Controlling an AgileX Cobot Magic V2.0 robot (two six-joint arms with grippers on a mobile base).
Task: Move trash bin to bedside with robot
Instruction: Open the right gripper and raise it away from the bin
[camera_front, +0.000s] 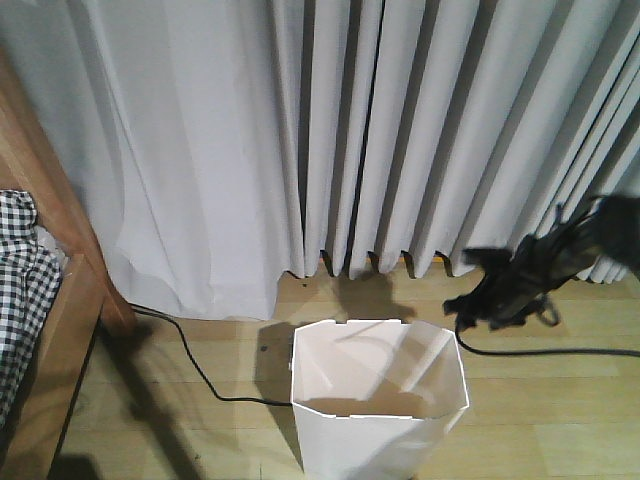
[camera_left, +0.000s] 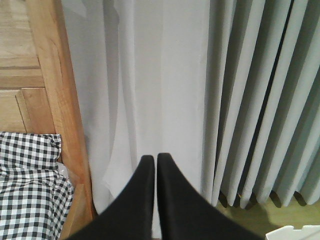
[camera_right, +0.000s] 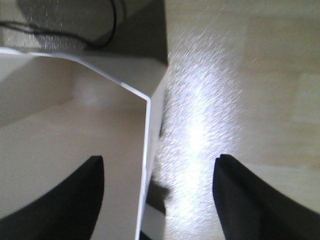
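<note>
While the trash bin (camera_front: 378, 405) stands on the wooden floor (camera_front: 560, 420) below the curtain (camera_front: 300, 130), well apart from the bed (camera_front: 45, 330) at left, a black cable (camera_front: 190, 365) trails beside it and could snag a dragged bin. From the left wrist, the left gripper (camera_left: 156, 165) points at the curtain with fingers together, idle. From the right wrist, the right gripper (camera_right: 157, 172) has fingers apart straddling the bin's thin wall; a shallow or skewed pinch could buckle or tip it.
</note>
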